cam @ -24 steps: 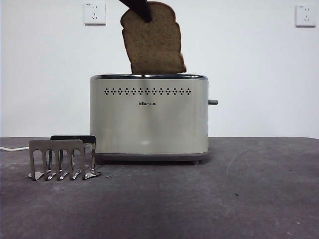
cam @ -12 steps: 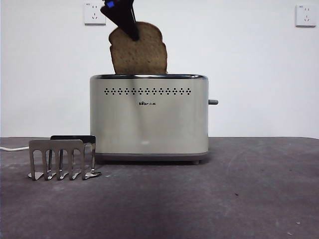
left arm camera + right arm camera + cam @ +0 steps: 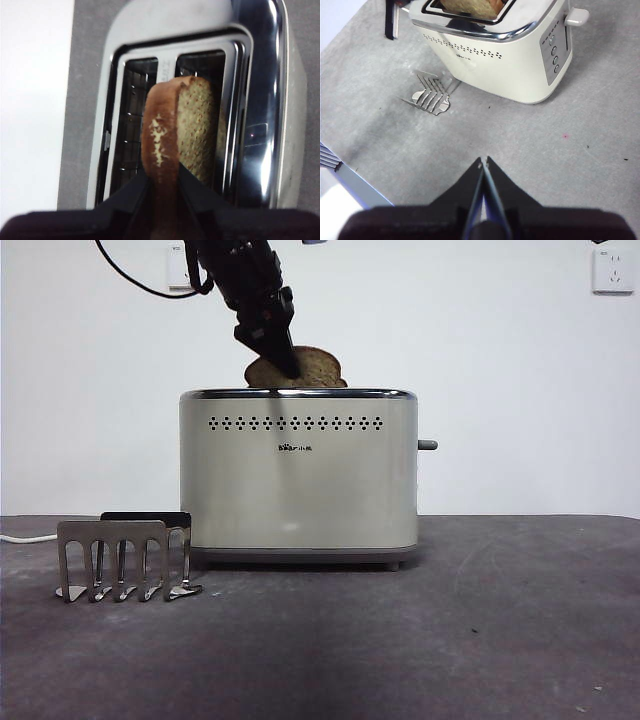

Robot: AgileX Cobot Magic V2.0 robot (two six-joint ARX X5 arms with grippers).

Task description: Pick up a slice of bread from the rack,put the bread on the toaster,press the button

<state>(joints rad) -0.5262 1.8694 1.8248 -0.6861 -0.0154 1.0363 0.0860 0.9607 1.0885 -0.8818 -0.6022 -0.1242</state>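
The slice of bread [image 3: 318, 368] is mostly sunk into a slot of the cream toaster [image 3: 300, 475]; only its rounded top shows above the chrome top. My left gripper [image 3: 277, 358] comes down from the upper left and is shut on the slice's crust [image 3: 162, 145], just above the slot. In the left wrist view the slice stands in one slot of the toaster [image 3: 260, 75]; the other slot is empty. The grey rack [image 3: 125, 560] stands empty left of the toaster. My right gripper [image 3: 484, 161] is shut and empty, high above the table, apart from the toaster [image 3: 520, 60].
The toaster's lever [image 3: 428, 445] sticks out on its right end; buttons [image 3: 554, 50] run down that end panel. A white cable [image 3: 25, 538] lies at the far left. Wall sockets [image 3: 612, 270] are behind.
My left gripper has come down with the slice; the bread has gone from hanging above the toaster to sitting deep in the slot.
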